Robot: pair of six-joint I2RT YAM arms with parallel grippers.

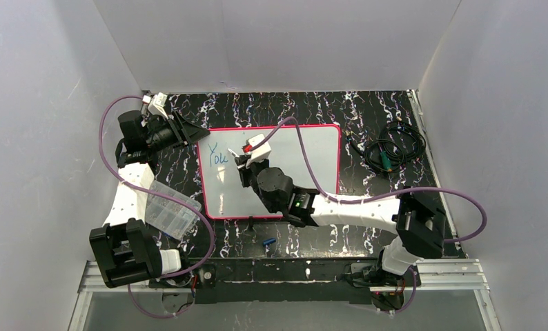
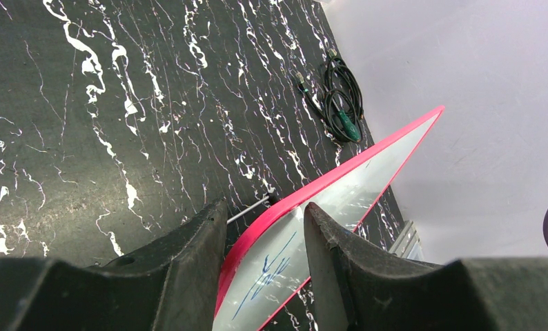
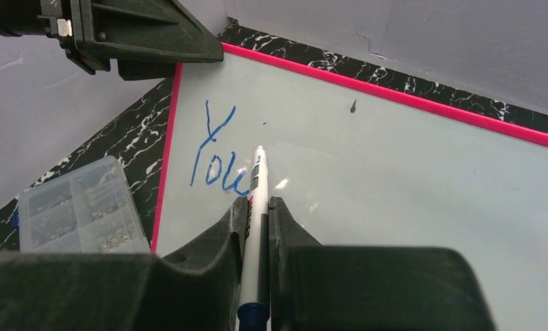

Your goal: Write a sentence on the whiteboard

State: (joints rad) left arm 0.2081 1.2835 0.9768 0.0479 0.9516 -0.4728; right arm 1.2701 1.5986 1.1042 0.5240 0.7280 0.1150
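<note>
Glossy white rectangular whiteboard [image 1: 326, 152], thin pink-red frame, slants up from the black marbled table [image 1: 368, 110]. Blue handwritten sentence [image 3: 212, 155] reads only "You", at the board's far-left corner. Right gripper [image 3: 258, 205] is clamped tight on a slim white marker [image 3: 257, 189], tip at the board just right of the "u". Left gripper [image 2: 266, 214] is part-open, straddling the board's far-left corner. The frame touches one finger; can't tell if it's clamped. Clear plastic compartment box [image 1: 166, 208] sits just left of the board, coiled black cable [image 1: 388, 148] to its right.
</note>
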